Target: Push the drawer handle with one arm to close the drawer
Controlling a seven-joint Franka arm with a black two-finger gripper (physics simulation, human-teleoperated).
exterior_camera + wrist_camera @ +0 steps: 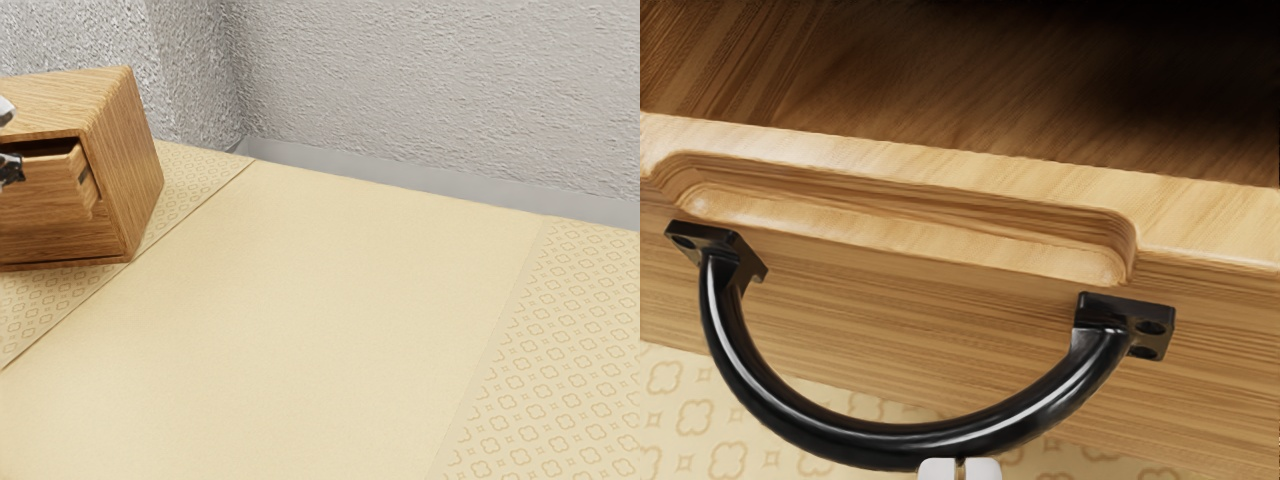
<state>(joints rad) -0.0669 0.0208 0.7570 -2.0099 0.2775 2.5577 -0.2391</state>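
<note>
Standing open, the drawer (40, 200) projects from its wooden cabinet (132, 165). Curved black handle (880, 440) is mounted on the drawer's front. Gripper (5, 110) is outside the drawer's front, near the handle's bow, fingertips together, nothing seen between them; contact cannot be confirmed. Patterned surface (700, 410) lies below the drawer.

The drawer handle (890, 446) is black; the drawer (910, 345) and its cabinet (127, 165) are honey-brown with darker grain. The tabletop (280, 320) is cream, plain between bands of tan quatrefoils, the wall (450, 90) pale grey
</note>
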